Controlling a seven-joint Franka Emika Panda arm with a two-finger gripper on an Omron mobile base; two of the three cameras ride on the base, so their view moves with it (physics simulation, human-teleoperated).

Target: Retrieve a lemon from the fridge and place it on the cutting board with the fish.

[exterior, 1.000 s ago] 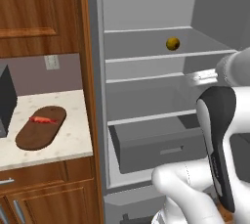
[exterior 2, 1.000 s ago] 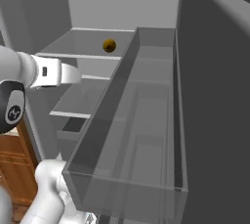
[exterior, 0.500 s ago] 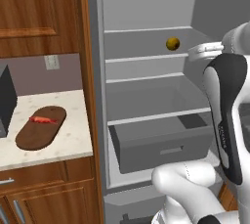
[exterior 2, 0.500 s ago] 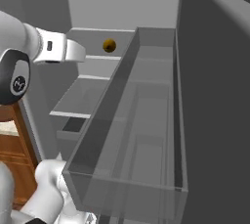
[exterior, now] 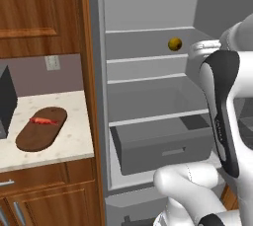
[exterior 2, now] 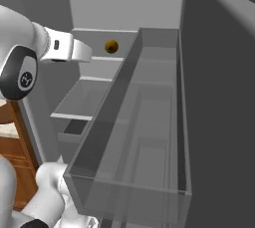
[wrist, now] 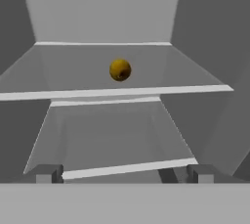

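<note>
The lemon [exterior: 174, 44] lies on the upper shelf of the open fridge [exterior: 148, 3], also seen as the lemon [exterior 2: 111, 47] from the right. My gripper [exterior: 196, 47] hovers at that shelf's height, just right of the fruit and short of it. In the hand view the lemon [wrist: 120, 70] sits straight ahead on the shelf [wrist: 73, 66], and the gripper [wrist: 124, 174] is open with nothing between its fingertips [wrist: 49, 173]. On the counter to the left, the brown cutting board [exterior: 42, 129] carries the red-orange fish [exterior: 43, 120].
A dark microwave [exterior: 6, 101] stands at the counter's [exterior: 74, 141] left edge, under wooden cabinets [exterior: 39, 13]. Lower in the fridge a grey drawer [exterior: 163, 143] sticks out. The open door's clear bin [exterior 2: 144, 132] runs close along the arm's right side.
The hand has risen from the middle shelf's height to the upper shelf's and moved closer to the lemon. The lemon, board and fish have not moved.
</note>
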